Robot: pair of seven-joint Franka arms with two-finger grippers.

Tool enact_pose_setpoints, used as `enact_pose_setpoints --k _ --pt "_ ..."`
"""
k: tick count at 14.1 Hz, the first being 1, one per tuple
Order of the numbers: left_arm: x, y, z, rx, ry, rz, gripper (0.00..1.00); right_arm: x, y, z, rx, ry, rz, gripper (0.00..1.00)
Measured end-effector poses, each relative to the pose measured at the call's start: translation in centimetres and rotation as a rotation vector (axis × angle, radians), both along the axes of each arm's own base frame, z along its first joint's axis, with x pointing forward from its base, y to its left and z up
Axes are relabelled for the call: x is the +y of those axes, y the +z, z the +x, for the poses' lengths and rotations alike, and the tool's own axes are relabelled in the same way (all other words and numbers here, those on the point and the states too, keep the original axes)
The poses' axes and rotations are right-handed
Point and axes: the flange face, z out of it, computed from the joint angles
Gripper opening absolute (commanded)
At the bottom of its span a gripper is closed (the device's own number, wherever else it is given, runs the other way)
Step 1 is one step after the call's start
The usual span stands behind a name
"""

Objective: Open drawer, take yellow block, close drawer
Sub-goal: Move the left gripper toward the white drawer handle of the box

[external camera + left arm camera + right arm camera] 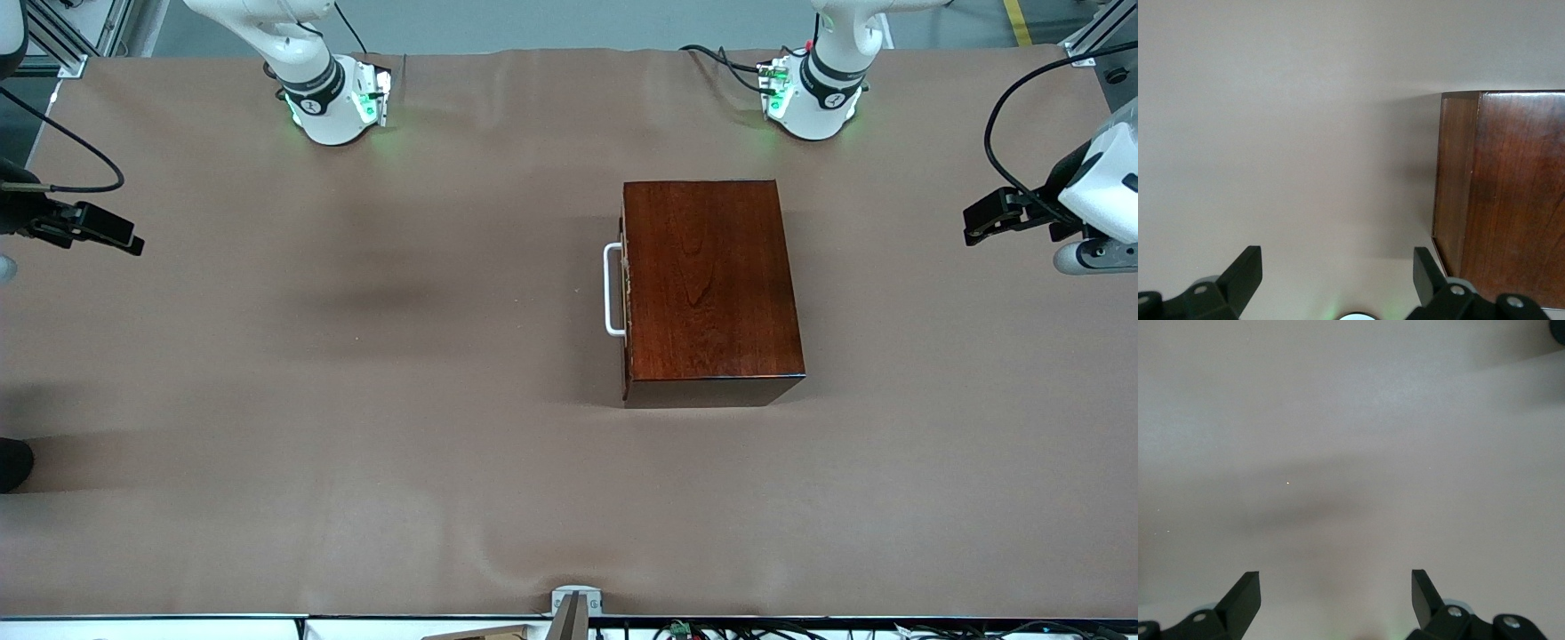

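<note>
The dark reddish-brown wooden box (711, 276) stands on the table, nearer the left arm's end. Its drawer (626, 293) is shut, and its white loop handle (612, 290) faces the right arm's end. The yellow block is hidden. My left gripper (975, 227) is open and empty above the table at the left arm's end, apart from the box; the left wrist view (1337, 267) shows a corner of the box (1511, 200). My right gripper (132, 242) is open and empty over bare cloth at the right arm's end, as the right wrist view (1336, 587) also shows.
A brown cloth (356, 400) covers the whole table. The two arm bases (333, 98) (813, 98) stand along the edge farthest from the front camera. A small metal clamp (575, 604) sits at the nearest edge. A dark object (13, 462) shows at the right arm's end.
</note>
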Motion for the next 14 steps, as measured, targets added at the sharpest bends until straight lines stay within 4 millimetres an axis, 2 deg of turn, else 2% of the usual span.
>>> enact_pose_setpoints --k 4,7,11,14 --pt "-0.8 -0.3 0.1 0.004 -0.019 -0.001 1.0 0.0 0.0 0.0 0.0 0.0 0.0 1.0" --pt "-1.7 -1.2 1.1 0.015 -0.035 -0.005 1.0 0.0 0.0 0.0 0.0 -0.001 0.0 1.0" --pt "-7.0 -3.9 1.9 0.053 -0.051 0.0 1.0 -0.1 -0.1 0.0 0.002 -0.001 0.0 1.0" --pt "-9.7 -5.1 1.9 0.065 -0.008 0.012 1.0 -0.1 -0.1 0.0 0.002 -0.001 0.0 1.0"
